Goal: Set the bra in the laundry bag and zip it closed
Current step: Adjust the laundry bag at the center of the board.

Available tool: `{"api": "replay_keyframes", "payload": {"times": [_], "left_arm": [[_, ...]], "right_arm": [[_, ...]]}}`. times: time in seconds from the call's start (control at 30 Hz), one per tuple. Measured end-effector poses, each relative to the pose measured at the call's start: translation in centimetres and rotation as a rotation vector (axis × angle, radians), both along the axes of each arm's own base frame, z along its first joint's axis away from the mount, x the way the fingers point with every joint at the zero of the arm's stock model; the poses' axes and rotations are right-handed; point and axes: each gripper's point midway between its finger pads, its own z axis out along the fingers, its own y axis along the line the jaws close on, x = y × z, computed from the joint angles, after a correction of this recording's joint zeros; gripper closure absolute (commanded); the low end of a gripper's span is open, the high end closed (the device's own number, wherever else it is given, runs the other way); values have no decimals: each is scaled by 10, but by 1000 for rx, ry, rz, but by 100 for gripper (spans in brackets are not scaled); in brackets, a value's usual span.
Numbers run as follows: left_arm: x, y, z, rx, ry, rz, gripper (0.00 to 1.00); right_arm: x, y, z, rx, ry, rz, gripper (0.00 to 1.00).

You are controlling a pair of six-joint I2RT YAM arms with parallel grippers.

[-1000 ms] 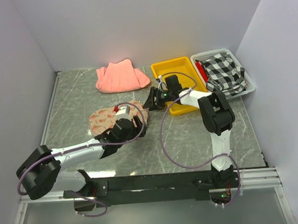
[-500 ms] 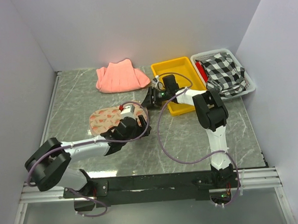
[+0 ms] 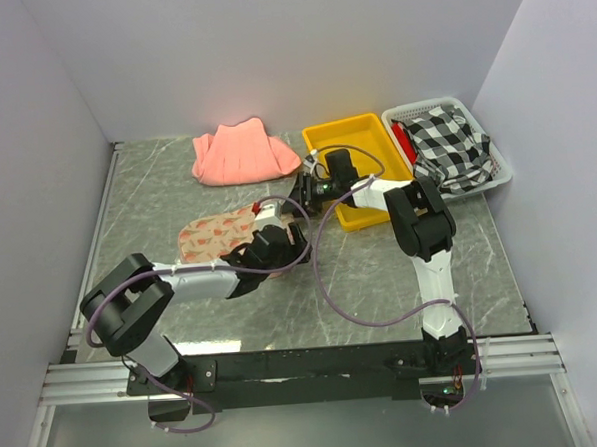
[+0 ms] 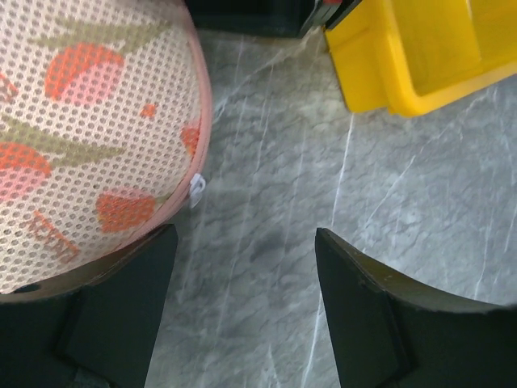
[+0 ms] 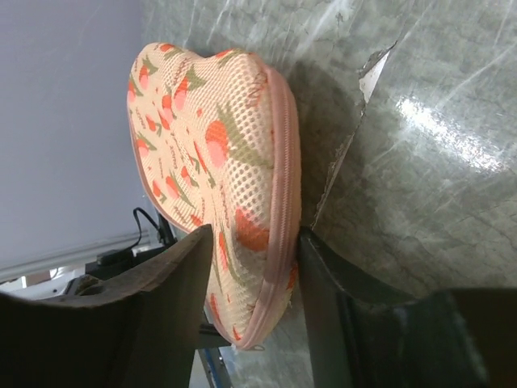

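Note:
The laundry bag (image 3: 214,233), beige mesh with red-orange prints and pink zip edging, lies puffed on the table left of centre. The bra is hidden in every view. My right gripper (image 3: 299,201) is at the bag's right end. In the right wrist view the right gripper (image 5: 257,242) is closed on the bag's (image 5: 218,137) zipped pink edge. My left gripper (image 3: 284,242) is open and empty beside the bag's near right edge. In the left wrist view the left gripper (image 4: 244,242) is over bare table, with the bag (image 4: 81,121) and its white zip pull (image 4: 196,187) just to the left.
A yellow bin (image 3: 361,165) stands right behind the right gripper, and its corner shows in the left wrist view (image 4: 420,48). A white basket (image 3: 496,168) with a black-and-white checked cloth (image 3: 450,145) is at the back right. A salmon-pink folded cloth (image 3: 240,154) lies at the back.
My left gripper has slid to the right along the bag's near edge, towards the right gripper. The right gripper has stayed at the bag's right end.

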Motion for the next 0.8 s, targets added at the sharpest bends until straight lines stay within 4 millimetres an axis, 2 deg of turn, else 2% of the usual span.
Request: {"api": "replay_keyframes", "payload": {"times": [0.2,0.3,0.5,0.8], "left_arm": [[9,-1,7,1,-27,26,33],[13,-2,4,16,-31,39,35],[17,4,-11,60,-19,76,33],[25,3,-7,66,-29,131,33]], "right_arm": [[-5,1,-5,-16,11,5,46],[-8,3,-8,-25,19,6,47],[-15,2,-17,-45,38,5,47],[-18,4,-16,-37,50,13,49]]}}
